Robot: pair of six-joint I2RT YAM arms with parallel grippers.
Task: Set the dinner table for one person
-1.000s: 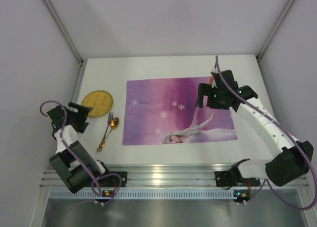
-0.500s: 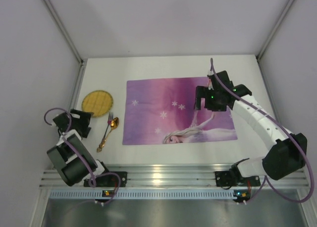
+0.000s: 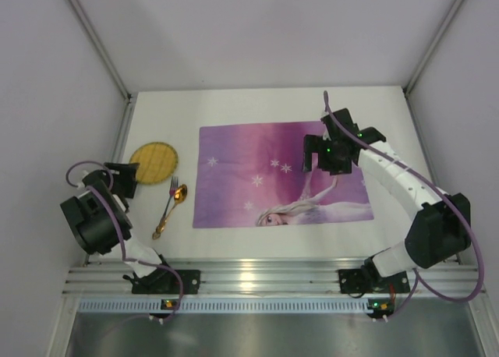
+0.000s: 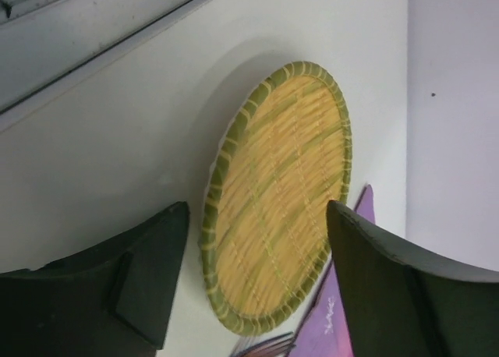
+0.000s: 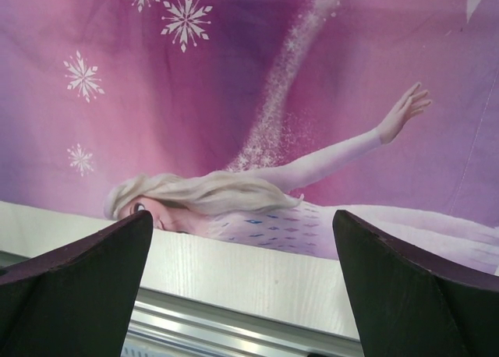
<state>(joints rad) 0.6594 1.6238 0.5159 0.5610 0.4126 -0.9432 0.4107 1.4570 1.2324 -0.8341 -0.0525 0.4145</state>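
Framing woven mat (image 4: 277,185), left claw (image 4: 257,217) apart, right claw (image 5: 242,224) apart over placemat (image 5: 234,76), fork (image 3: 172,184) also in left wrist view, spoon (image 3: 180,192) only overhead

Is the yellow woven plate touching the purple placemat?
Apart. The top view shows bare white tabletop between the woven plate and the placemat.

No writing can be read on the dinner table (image 3: 234,107) or placemat (image 3: 249,150)

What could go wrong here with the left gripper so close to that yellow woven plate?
The woven plate lies flat, so the open left gripper may only push its thin rim. A shove could send it into the fork and spoon just beside it. The left arm also sits near the side wall.
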